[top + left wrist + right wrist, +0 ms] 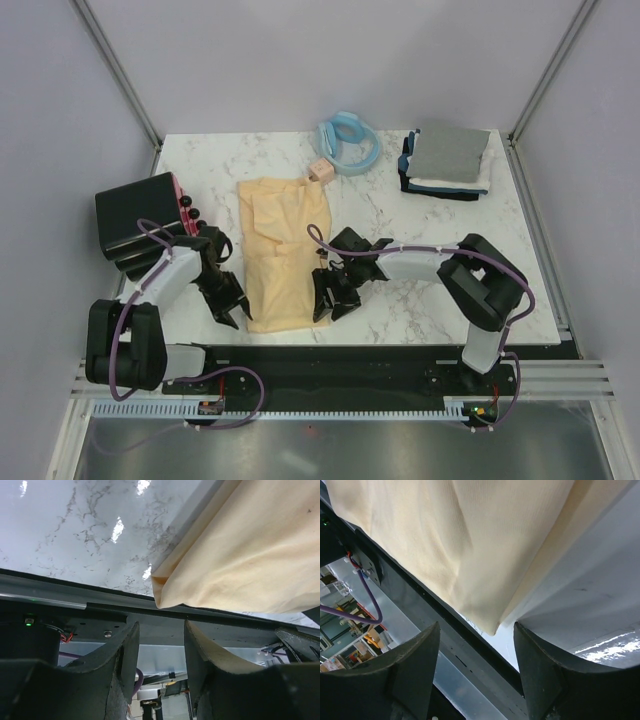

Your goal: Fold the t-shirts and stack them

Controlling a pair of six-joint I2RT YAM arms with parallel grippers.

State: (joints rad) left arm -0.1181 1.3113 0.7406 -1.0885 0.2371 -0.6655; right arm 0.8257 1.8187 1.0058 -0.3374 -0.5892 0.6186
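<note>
Pale yellow t-shirt (285, 250) lay mid-table, left gripper (233, 310) angled down at its seven o'clock corner, right gripper (335, 303) likewise at five o'clock, fingers (122, 665) spread, gripping nothing, hem by the marble table (420, 290) near edge, folded stack (447, 160) at one o'clock, open room between.

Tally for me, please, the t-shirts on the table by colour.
Pale yellow t-shirt: 1
Grey t-shirt: 1
White t-shirt: 1
Dark navy t-shirt: 1
Total: 4 t-shirts visible
</note>
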